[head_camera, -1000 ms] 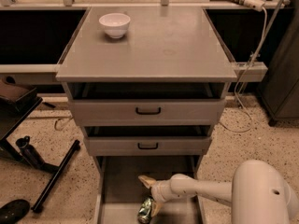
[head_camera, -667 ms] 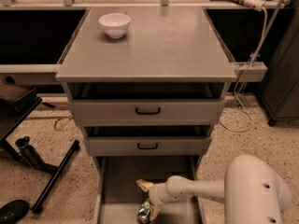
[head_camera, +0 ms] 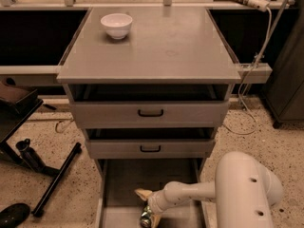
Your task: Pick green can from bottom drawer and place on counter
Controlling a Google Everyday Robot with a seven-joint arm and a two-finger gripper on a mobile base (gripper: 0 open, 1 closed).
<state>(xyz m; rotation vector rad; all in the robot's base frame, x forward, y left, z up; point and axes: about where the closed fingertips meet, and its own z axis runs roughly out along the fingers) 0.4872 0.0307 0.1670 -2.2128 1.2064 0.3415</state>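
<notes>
Low inside the bottom drawer (head_camera: 118,186): hand (head_camera: 148,206), spread wide open, gripping nothing. Just beside the hand, nearly touching: green can (head_camera: 145,218).

Extends in from the lower right with one cream-white robot arm (head_camera: 213,190). Shows a bulky, rounded cream plastic housing (head_camera: 247,184) at the bottom right, dotted with small dark holes. Runs left and slightly downward from there as a slim, smooth cream forearm tube (head_camera: 192,194). Swells into a rounded wrist (head_camera: 164,203). Ends in the cream-and-tan claw (head_camera: 148,208), pointing left, low at the bottom edge of view, inside the lowest, deep grey metal drawer (head_camera: 142,175), toward its near end.
</notes>
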